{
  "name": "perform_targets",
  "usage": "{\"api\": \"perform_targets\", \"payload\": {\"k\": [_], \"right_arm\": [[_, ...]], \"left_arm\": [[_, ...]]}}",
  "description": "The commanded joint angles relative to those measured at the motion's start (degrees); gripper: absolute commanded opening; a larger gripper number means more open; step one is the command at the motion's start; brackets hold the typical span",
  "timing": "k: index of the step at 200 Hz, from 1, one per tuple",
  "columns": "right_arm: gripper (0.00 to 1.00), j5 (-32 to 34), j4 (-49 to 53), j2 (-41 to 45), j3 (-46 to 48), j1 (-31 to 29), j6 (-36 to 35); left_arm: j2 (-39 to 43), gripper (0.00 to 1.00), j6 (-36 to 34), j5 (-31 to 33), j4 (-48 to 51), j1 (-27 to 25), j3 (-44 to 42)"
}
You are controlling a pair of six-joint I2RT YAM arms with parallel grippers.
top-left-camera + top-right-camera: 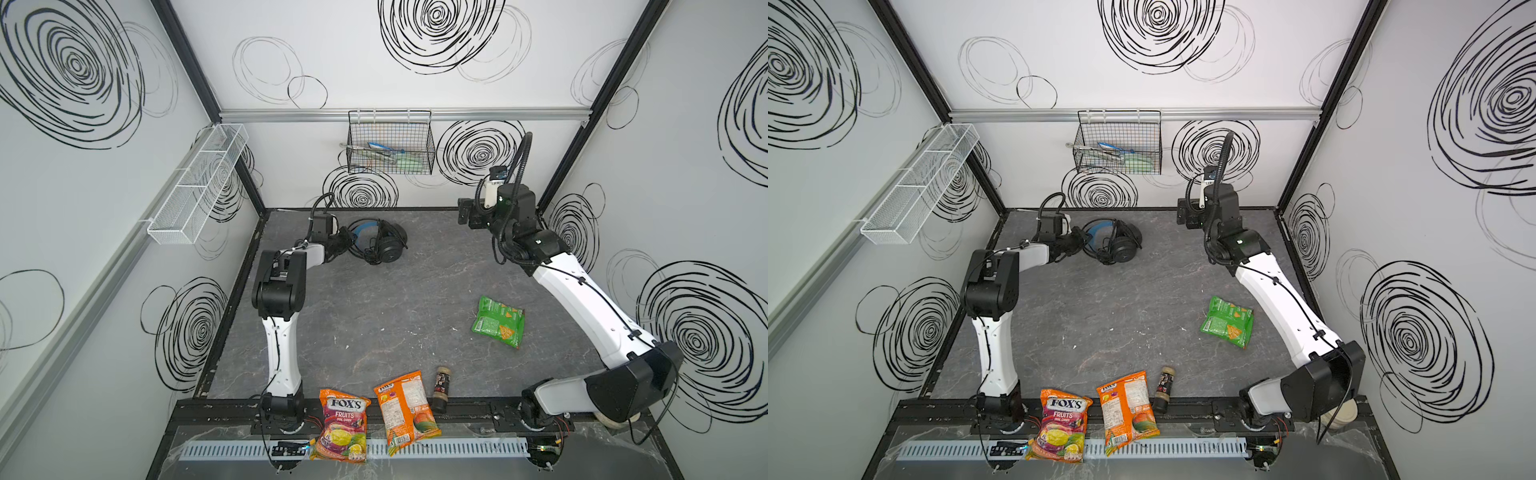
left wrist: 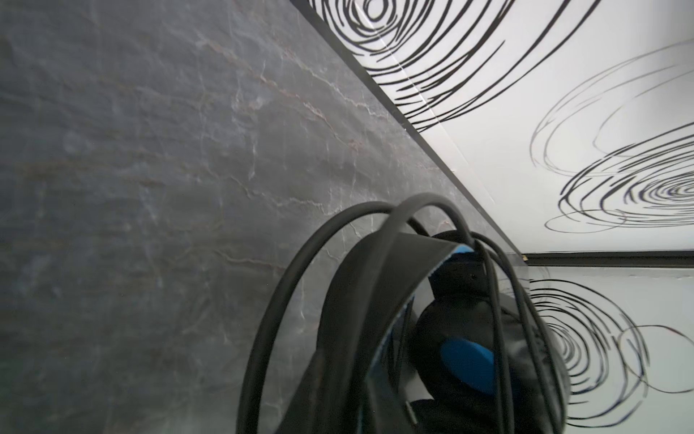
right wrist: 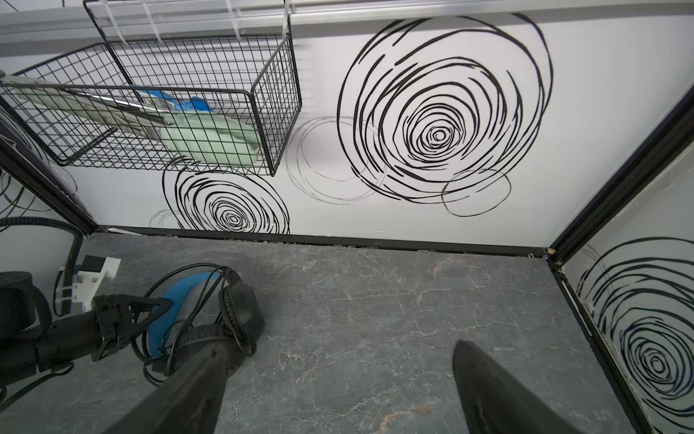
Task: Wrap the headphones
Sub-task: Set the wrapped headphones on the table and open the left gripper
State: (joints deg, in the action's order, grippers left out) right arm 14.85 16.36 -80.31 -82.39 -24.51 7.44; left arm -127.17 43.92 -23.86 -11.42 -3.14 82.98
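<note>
Right wrist view: my right gripper hangs over the grey marbled tabletop, fingers spread wide. The large black over-ear headphones with a blue inner headband lie at lower left of this frame. In both top views they sit upper centre. My left gripper has its tips at the blue band. I cannot tell whether they pinch it.

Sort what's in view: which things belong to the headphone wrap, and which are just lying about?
Job:
headphones
left tool, right at the headphones
right tool, open, apart from them

Just lying about:
green snack bag
Fox's candy bag
orange snack bag
spice bottle
black wire basket
white mesh basket
</note>
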Motion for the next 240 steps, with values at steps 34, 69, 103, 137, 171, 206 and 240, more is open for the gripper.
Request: {"api": "perform_targets", "payload": {"k": [34, 69, 103, 137, 171, 206, 240], "right_arm": [[0.97, 1.10, 0.56, 1.38, 1.21, 0.43, 0.38], [0.97, 1.83, -1.10, 2.33, 3.01, 0.43, 1.34], [0.97, 6.24, -9.54, 5.11, 11.28, 0.68, 3.80], [0.97, 5.74, -16.16, 6.88, 19.63, 5.96, 12.60], [0.97, 7.67, -22.01, 8.58, 26.71, 12.58, 16.91], [0.97, 12.42, -25.82, 7.62, 35.47, 19.60, 18.49], [0.97, 8.49, -36.74, 6.31, 46.73, 24.78, 17.13]], "left_arm": [[-3.23, 0.39, -2.59, 4.70, 5.61, -0.12, 7.27], [0.05, 0.83, -4.28, 5.54, 8.65, 0.56, 6.85], [4.91, 0.96, -7.10, 4.61, 14.37, 1.61, 5.47], [11.29, 0.96, -11.20, 5.15, 16.81, 3.58, 0.02], [18.17, 0.96, -15.32, 5.58, 16.88, 5.42, -7.44], [33.88, 0.96, -26.05, 10.61, 20.19, 3.89, -17.27], [49.15, 0.96, -27.32, 25.18, 14.08, 0.42, -27.96]]}}
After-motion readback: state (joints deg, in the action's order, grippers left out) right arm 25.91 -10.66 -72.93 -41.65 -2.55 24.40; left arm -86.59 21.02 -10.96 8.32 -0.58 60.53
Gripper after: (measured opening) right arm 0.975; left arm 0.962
